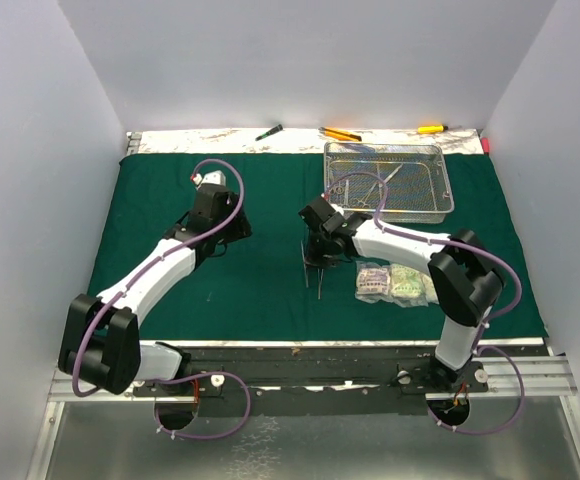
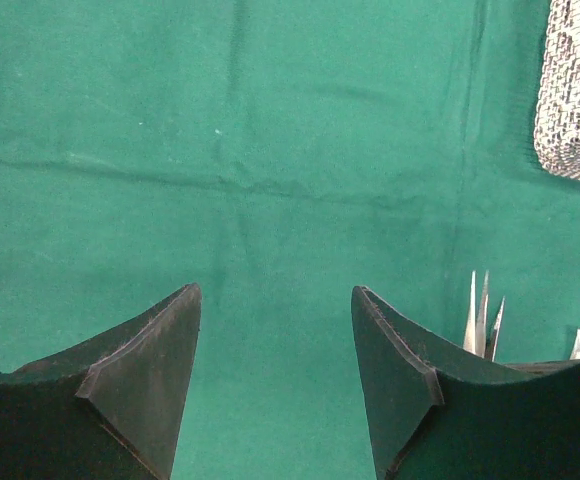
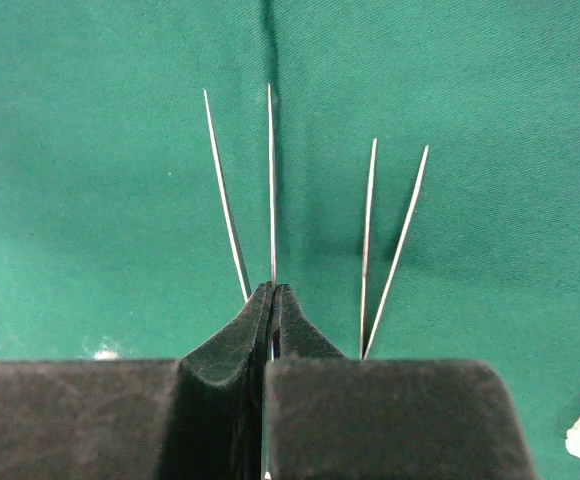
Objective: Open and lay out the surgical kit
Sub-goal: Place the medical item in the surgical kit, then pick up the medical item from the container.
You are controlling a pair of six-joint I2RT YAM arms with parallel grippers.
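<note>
The tweezers [image 3: 271, 190], seemingly pinched in the shut right jaws, should be laid flat beside the other pair [image 3: 368, 250] before release; the left jaws stand open, empty.

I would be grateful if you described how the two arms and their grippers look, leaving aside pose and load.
Both the left arm and right arm have white links joined by bulky black joint housings, with a thin purple cable looping outside each. The left gripper and right gripper carry matte black, wedge-shaped fingers tapering to points.
</note>
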